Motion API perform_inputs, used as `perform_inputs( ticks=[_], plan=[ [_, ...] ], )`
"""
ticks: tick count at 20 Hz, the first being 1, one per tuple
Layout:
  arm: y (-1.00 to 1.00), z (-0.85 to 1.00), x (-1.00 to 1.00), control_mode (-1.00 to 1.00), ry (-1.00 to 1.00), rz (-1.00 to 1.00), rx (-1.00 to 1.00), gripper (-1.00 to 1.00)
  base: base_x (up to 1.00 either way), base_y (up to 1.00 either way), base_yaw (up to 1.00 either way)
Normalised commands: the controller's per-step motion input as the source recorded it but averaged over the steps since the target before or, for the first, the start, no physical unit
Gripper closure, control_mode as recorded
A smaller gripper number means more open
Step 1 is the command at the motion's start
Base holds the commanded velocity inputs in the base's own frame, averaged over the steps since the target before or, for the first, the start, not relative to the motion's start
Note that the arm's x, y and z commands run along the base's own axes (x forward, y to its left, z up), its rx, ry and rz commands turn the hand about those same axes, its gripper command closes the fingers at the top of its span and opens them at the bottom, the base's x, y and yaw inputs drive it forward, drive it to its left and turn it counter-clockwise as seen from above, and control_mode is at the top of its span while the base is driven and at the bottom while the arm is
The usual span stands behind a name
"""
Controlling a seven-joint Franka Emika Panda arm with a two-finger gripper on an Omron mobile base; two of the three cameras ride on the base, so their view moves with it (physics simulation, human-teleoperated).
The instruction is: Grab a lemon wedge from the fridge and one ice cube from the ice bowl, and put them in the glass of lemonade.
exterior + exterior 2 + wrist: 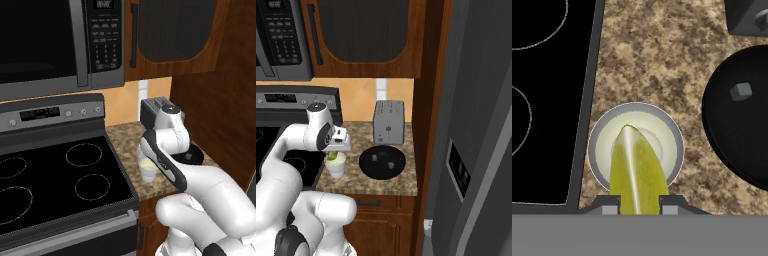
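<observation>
black glass cooktop (547, 100) at left, thin ring outlines; speckled brown granite bench (662, 60) beside it; glass of lemonade (602, 150), round whitish translucent tumbler with pale yellow liquid, on bench near cooktop edge; lemon wedge (637, 170), glossy yellow-green, pointed tip, pinched between jaws of gripper (640, 207) directly above glass; black round bowl (732, 145) to right holds small grey ice cube (741, 91); grey toaster (389, 122) behind bowl

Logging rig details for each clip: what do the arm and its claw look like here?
The arm is glossy white with rounded, bulbous segments, dark bands at the joints and a grey cap on one joint. No cables or markings show. The claw has two small, dark, squared fingertips with paler grey pads.
</observation>
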Motion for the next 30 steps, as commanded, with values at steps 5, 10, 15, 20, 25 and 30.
perform_inputs(
  ticks=[5, 10, 15, 20, 25, 30],
  plan=[
    [0.00, -0.04, 0.05, -1.00, 0.00, 0.00, 0.00, 1.00, 0.00, 0.00, 0.00],
    [0.00, -0.07, 0.23, -1.00, 0.02, 0.00, 0.00, 1.00, 0.00, 0.00, 0.00],
    [0.00, -0.16, 0.20, -1.00, 0.01, 0.00, 0.00, 1.00, 0.00, 0.00, 0.00],
    [0.21, -0.10, 0.00, -1.00, -0.01, 0.00, 0.00, 1.00, 0.00, 0.00, 0.00],
    [0.15, -0.08, 0.00, -1.00, 0.00, 0.00, 0.00, 1.00, 0.00, 0.00, 0.00],
    [-0.15, -0.16, 0.02, -1.00, 0.00, 0.00, 0.00, 1.00, 0.00, 0.00, 0.00]
  ],
)
